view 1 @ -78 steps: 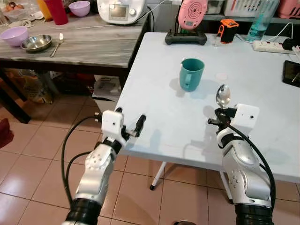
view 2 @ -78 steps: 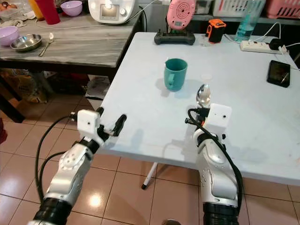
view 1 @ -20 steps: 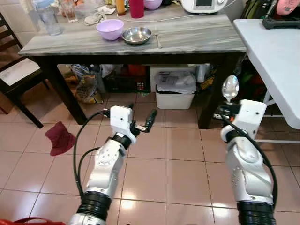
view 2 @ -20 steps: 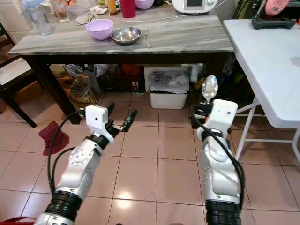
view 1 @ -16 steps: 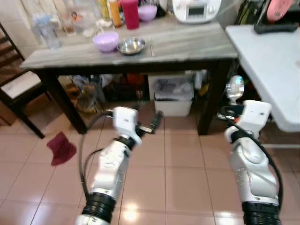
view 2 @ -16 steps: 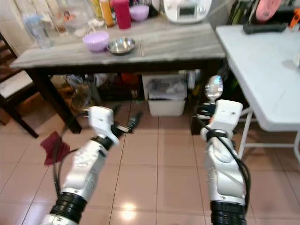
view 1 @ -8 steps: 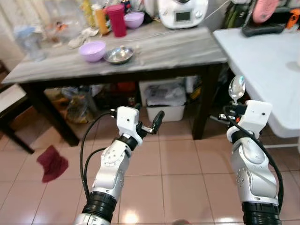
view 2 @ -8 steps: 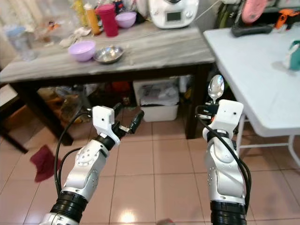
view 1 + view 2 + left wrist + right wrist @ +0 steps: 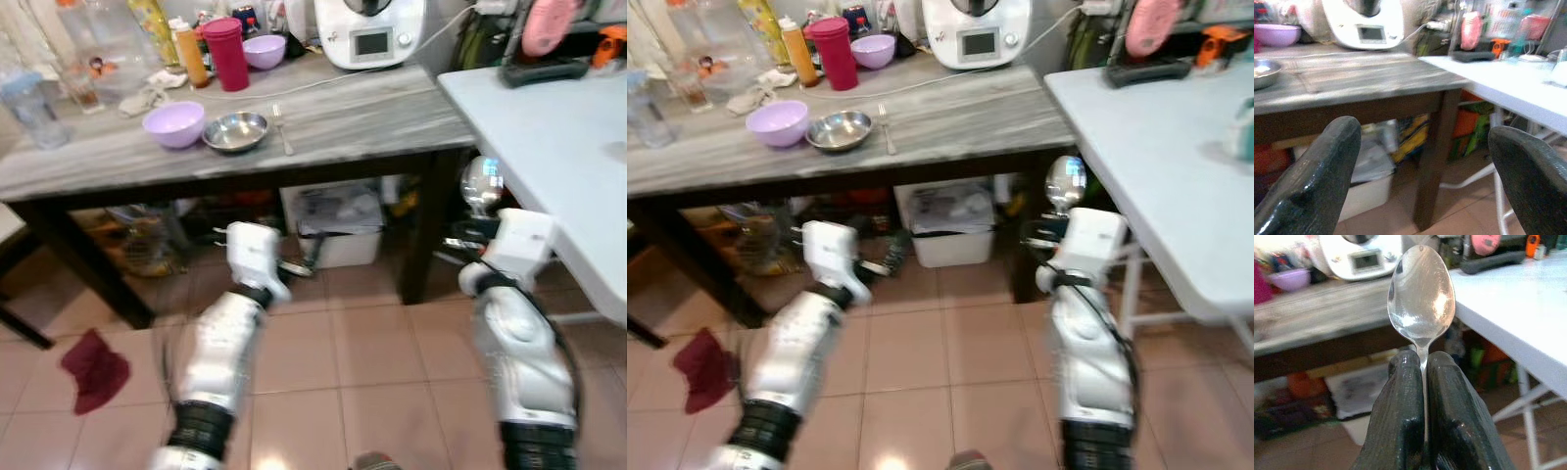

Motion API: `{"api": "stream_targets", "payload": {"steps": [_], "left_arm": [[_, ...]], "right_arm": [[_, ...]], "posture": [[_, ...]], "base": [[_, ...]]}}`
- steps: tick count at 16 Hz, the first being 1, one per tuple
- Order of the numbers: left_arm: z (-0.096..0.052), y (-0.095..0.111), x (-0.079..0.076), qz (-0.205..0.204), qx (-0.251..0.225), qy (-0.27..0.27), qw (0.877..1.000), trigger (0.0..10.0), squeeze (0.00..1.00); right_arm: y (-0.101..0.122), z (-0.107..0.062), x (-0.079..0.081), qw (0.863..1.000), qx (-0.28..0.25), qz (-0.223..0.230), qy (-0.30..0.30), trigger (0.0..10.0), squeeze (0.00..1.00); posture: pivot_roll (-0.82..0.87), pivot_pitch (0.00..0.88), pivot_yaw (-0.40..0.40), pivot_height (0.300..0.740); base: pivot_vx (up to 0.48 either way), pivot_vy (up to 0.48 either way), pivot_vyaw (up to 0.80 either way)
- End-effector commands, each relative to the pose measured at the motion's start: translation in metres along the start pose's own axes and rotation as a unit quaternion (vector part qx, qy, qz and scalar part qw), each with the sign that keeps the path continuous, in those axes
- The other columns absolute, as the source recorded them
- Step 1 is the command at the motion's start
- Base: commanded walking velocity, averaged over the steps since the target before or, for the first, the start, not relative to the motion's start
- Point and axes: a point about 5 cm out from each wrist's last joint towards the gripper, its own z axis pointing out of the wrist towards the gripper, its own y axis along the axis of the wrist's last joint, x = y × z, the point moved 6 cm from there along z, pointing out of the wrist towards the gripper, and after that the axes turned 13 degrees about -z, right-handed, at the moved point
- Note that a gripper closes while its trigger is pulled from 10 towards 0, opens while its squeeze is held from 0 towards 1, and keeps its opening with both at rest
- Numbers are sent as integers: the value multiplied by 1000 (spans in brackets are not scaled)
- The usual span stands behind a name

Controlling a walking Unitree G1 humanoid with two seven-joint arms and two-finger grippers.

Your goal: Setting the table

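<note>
- Carrying a spoon (image 9: 1421,293): the right gripper (image 9: 1422,382) has its 2 black fingers pressed together on the handle, bowl end pointing forward beyond the fingertips, long axis about level along the fingers.
- In the head views the spoon (image 9: 1065,183) sits just above the right wrist housing, over tiled floor, between the dark wooden table (image 9: 392,103) and the white table (image 9: 549,127).
- Key relation: the white table lies to the robot's right and slightly ahead of the spoon hand; its near edge is close beside the right arm, so the right arm is clearly the nearer 1. Judgement: setting the spoon down there calls for a turn to the right, then lowering the spoon, already about level.
- Left gripper (image 9: 1420,147): fingers wide apart, holding nothing, held level, a little above table-top height, in front of the wooden table.
- On the wooden table, well apart from both hands: a lilac bowl (image 9: 173,123), a steel bowl (image 9: 235,130) touching or just beside it, a fork (image 9: 282,129) lying lengthwise next to that, a red tumbler (image 9: 226,53), a white kitchen appliance (image 9: 370,29) with a small screen.
- Writing: none readable. The appliance screen is blurred; no brand can be made out anywhere.
</note>
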Motion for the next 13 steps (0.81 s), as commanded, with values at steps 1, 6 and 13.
{"api": "stream_targets", "payload": {"steps": [1,6,13], "left_arm": [[-2,8,10,13,-6,9,1000,10000,0],[-2,8,10,13,-6,8,1000,10000,0],[-71,14,73,111,-3,143,983,10000,0]], "right_arm": [[10,0,9,1000,-16,10,8,10000,0],[10,1,9,1000,-16,9,8,10000,0],[9,-15,20,997,-44,-40,42,10000,0]], "posture": [[-314,65,67,740],[-314,64,67,740],[-254,66,69,740]], "base": [[368,0,0],[368,0,0],[336,0,63]]}}
